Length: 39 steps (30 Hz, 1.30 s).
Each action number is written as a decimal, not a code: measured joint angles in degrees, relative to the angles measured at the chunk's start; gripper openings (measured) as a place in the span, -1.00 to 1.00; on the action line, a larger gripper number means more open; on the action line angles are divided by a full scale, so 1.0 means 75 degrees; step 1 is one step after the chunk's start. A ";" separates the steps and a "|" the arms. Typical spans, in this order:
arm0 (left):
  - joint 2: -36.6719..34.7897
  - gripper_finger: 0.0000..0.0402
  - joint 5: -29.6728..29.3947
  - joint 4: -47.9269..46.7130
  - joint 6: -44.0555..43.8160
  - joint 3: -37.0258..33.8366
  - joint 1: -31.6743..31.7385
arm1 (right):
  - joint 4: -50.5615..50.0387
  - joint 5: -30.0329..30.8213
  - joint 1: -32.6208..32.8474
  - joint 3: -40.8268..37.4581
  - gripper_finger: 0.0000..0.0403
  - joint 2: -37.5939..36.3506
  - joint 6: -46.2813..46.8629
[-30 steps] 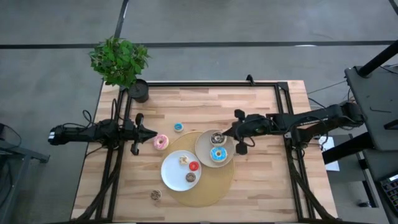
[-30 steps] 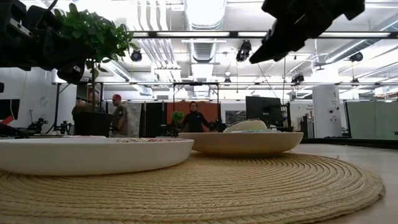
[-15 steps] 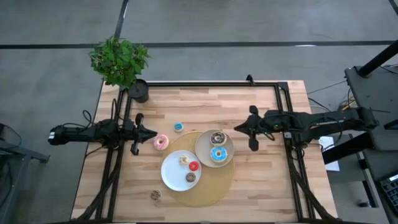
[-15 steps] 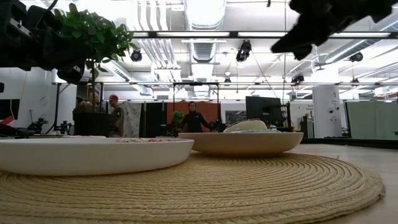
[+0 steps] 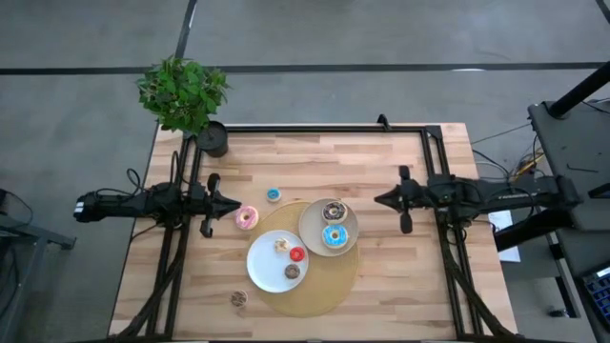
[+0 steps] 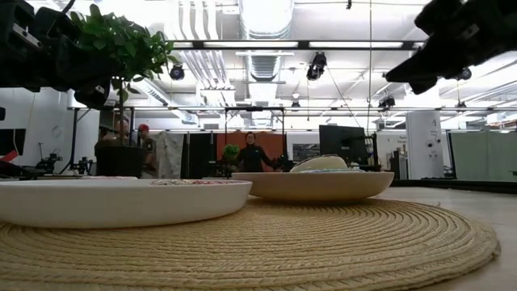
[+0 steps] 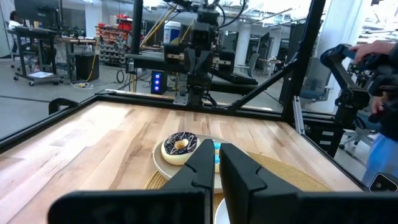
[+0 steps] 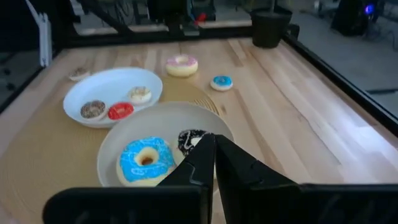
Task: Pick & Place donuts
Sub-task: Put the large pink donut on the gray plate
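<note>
With the chocolate donut (image 5: pixel 333 211) and blue donut (image 5: pixel 334 236) sitting on the beige plate (image 5: pixel 313 232) at frame centre, the right claw (image 5: pixel 378 199) is hanging pinched and empty right of it, while the left claw (image 5: pixel 234 204), likewise closed, is pointing at the pink donut (image 5: pixel 247 217), seemingly next to grasp, needing opened fingers.

The right pincer (image 8: pixel 213 163), its fingers pressed together, points over a beige plate (image 8: pixel 127 144) holding a blue-frosted donut (image 8: pixel 144 160) and a chocolate donut (image 8: pixel 188 139). Beyond, a white plate (image 8: pixel 107 87) carries three mini donuts (image 8: pixel 120 111). A pink donut (image 8: pixel 181 64) and a mini blue donut (image 8: pixel 221 82) lie on the wooden surface (image 8: pixel 292 118).
</note>
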 joint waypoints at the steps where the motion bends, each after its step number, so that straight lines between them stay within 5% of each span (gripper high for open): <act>1: -0.0002 -1.00 0.0001 0.0000 0.0000 0.0000 0.0002 | 0.0124 -0.0013 0.0000 -0.0139 -0.96 -0.0163 -0.0002; 23: -0.0001 -1.00 0.0001 0.0000 0.0003 0.0001 0.0002 | 0.1112 -0.0408 -0.0003 -0.1496 -0.96 -0.2766 0.0041; 39: -0.0001 -1.00 -0.0001 0.0000 0.0000 0.0001 0.0000 | 0.1097 -0.0405 0.0003 -0.1660 -0.96 -0.3549 0.0094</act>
